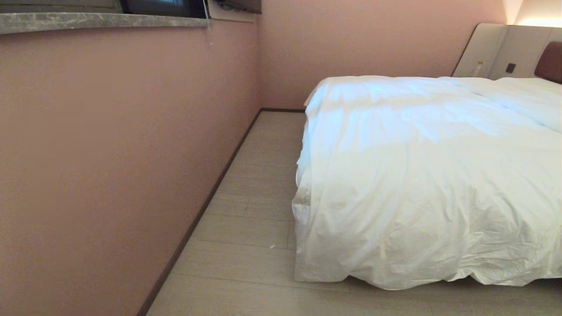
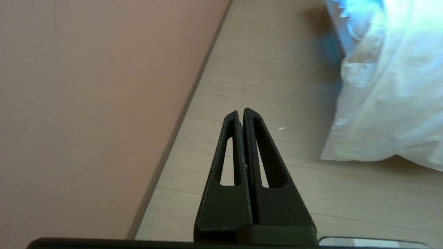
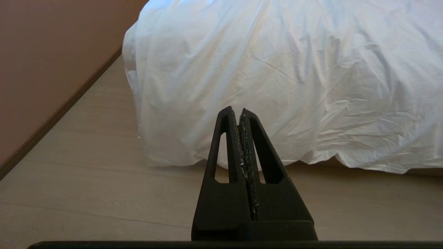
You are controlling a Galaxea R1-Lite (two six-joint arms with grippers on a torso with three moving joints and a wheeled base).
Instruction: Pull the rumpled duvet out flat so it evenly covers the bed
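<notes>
duvet looks soft, bulky, light; best pinched at its hanging corner. left gripper and right gripper fingers clenched, empty.

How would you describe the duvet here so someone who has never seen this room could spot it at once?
Start at the bed with the brown padded headboard against the pink wall. The duvet is the big puffy white cover draped over its whole top, hanging down the near end almost to the pale wood floor. Nothing else in view is white, soft and creased.
</notes>
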